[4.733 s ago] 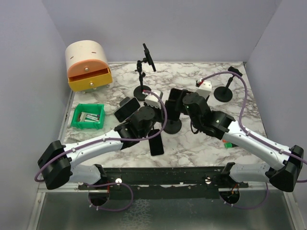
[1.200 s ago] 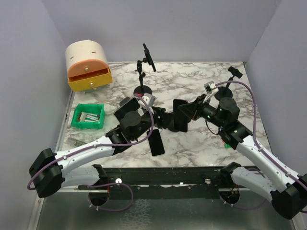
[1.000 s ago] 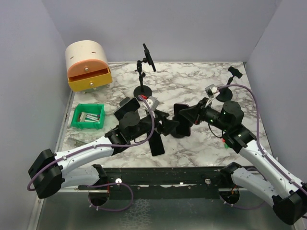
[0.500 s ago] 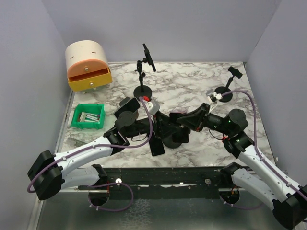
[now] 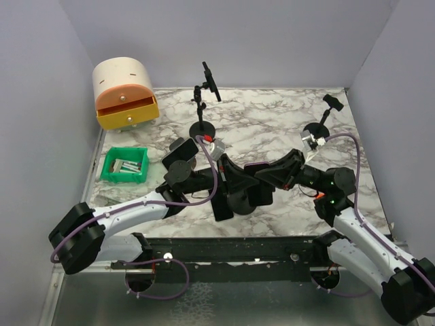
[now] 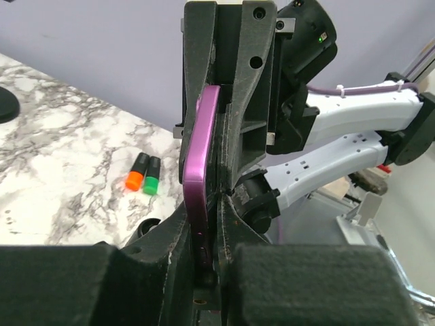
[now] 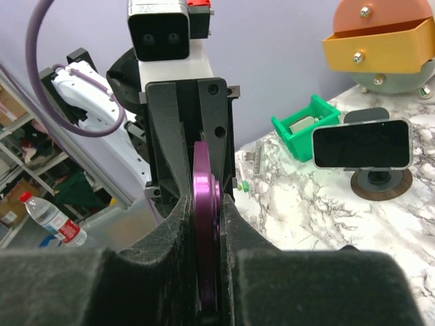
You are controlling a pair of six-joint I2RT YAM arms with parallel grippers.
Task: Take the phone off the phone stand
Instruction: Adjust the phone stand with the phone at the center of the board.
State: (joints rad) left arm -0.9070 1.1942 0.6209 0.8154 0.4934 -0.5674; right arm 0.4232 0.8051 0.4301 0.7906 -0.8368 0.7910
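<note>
Here the phone (image 6: 200, 149) shows edge-on: a slim slab with a purple rim and rounded corners. It sits in the slot between the left gripper's (image 6: 207, 227) jaws, which pinch its near end. The right gripper (image 7: 206, 217) pinches the opposite end, fingertips facing fingertips. Both arms stretch out toward the middle of the table (image 5: 272, 129), their grippers meeting well above the phone stand's (image 5: 234, 202) round black base.

On my marbled bench (image 5: 272, 129), cream-and-orange drawer box (image 5: 124, 92) far left, green bin (image 5: 125, 165) nearer, orange cap (image 6: 134, 180) beside green cap (image 6: 151, 183), right.
</note>
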